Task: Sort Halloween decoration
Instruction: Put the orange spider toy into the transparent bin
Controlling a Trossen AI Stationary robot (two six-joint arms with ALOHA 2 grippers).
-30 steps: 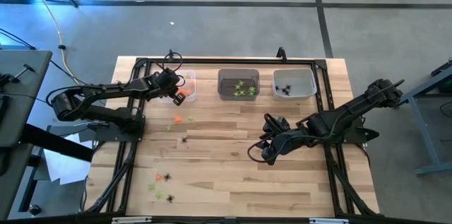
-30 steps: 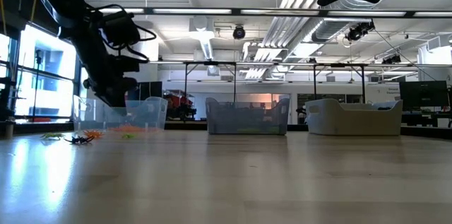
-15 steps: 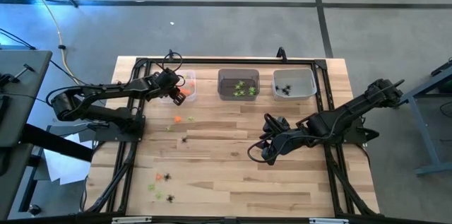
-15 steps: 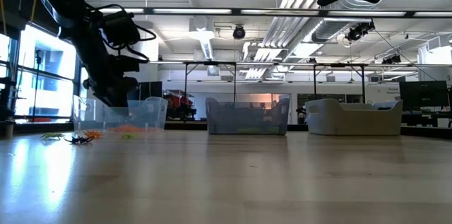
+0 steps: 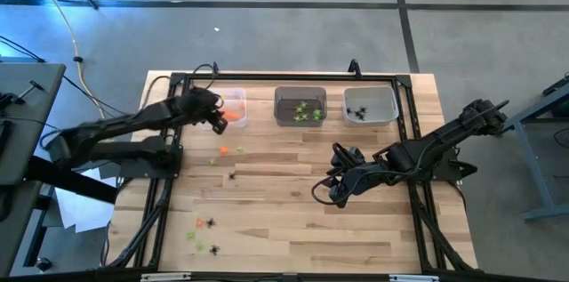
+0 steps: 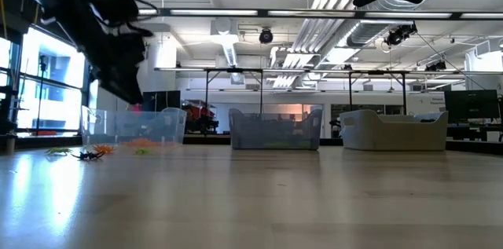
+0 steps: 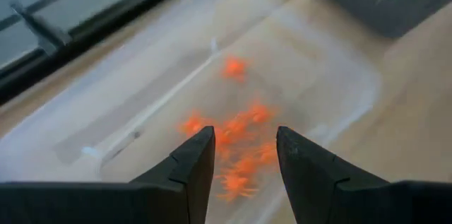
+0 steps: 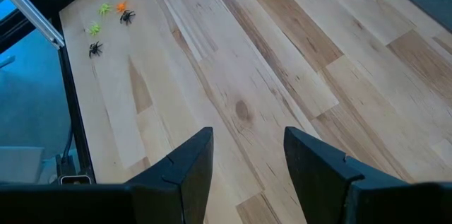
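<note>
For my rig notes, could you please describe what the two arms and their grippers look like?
Both arms are dark, jointed and slim. The left gripper and right gripper each end in two matte black, wedge-shaped jaws. Thin black cables loop over the left arm's wrist.

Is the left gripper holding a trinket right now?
No: in the left wrist view the left gripper has nothing between its parted fingers, and the orange trinkets lie in the clear bin below.
</note>
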